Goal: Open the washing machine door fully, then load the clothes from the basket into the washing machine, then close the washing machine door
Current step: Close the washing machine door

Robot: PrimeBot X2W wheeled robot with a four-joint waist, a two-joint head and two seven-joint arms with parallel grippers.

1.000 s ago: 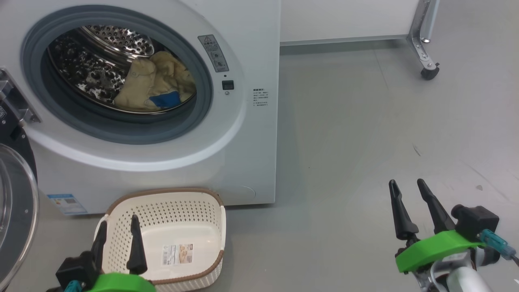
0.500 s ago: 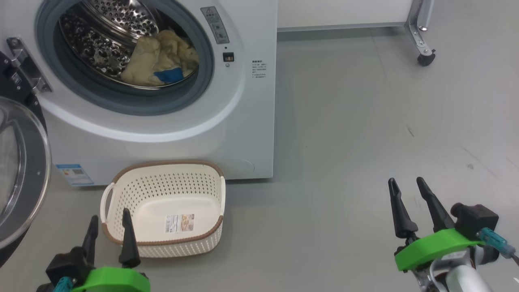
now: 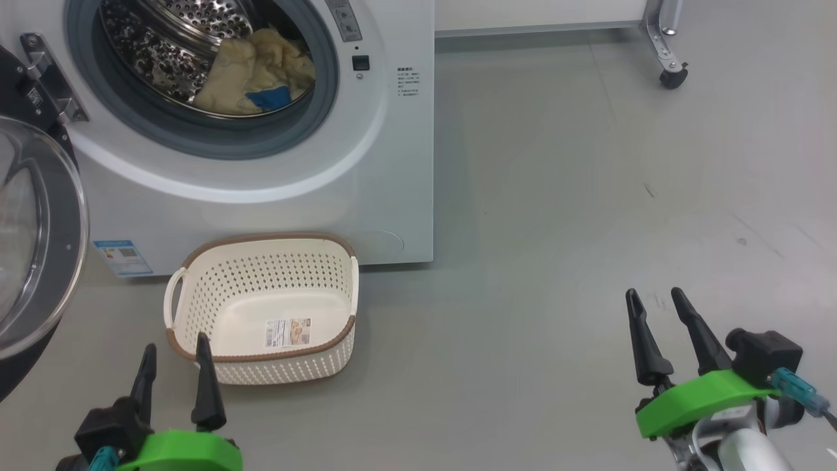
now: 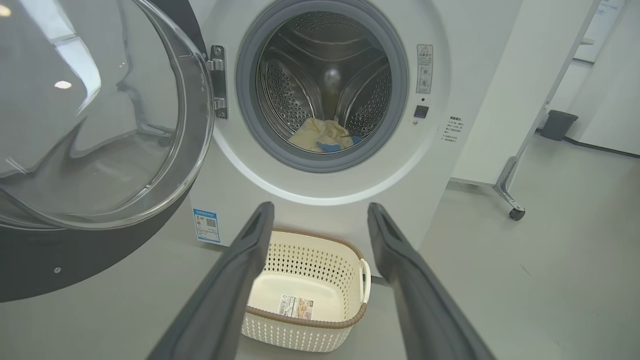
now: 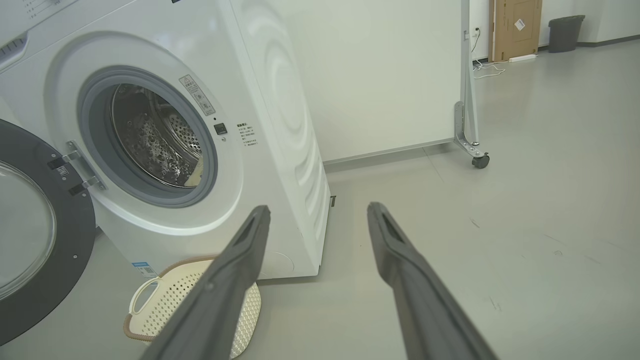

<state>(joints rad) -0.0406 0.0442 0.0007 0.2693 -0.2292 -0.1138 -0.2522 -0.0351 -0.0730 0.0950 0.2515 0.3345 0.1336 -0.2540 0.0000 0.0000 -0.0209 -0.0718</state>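
The washing machine (image 3: 392, 163) stands with its door (image 3: 33, 229) swung wide to the left, the glass bowl facing out. The pale yellow clothes (image 3: 252, 72) with a blue piece lie inside the steel drum, also visible in the left wrist view as clothes (image 4: 322, 137). On the floor before the machine sits the cream basket (image 3: 261, 237), holding nothing but its label. My left gripper (image 3: 175, 345) is open just short of the basket's near left corner. My right gripper (image 3: 654, 294) is open over bare floor, far to the right. Both hold nothing.
A white partition panel on a castor leg (image 3: 670, 77) stands behind and right of the machine. A dark bin (image 4: 557, 124) sits farther back. Grey floor (image 3: 556, 229) spreads to the right of the machine.
The head camera has shifted, so machine and basket sit higher in the picture. My left gripper, earlier over the basket's inside, now lies in front of its near wall. Both grippers stay open.
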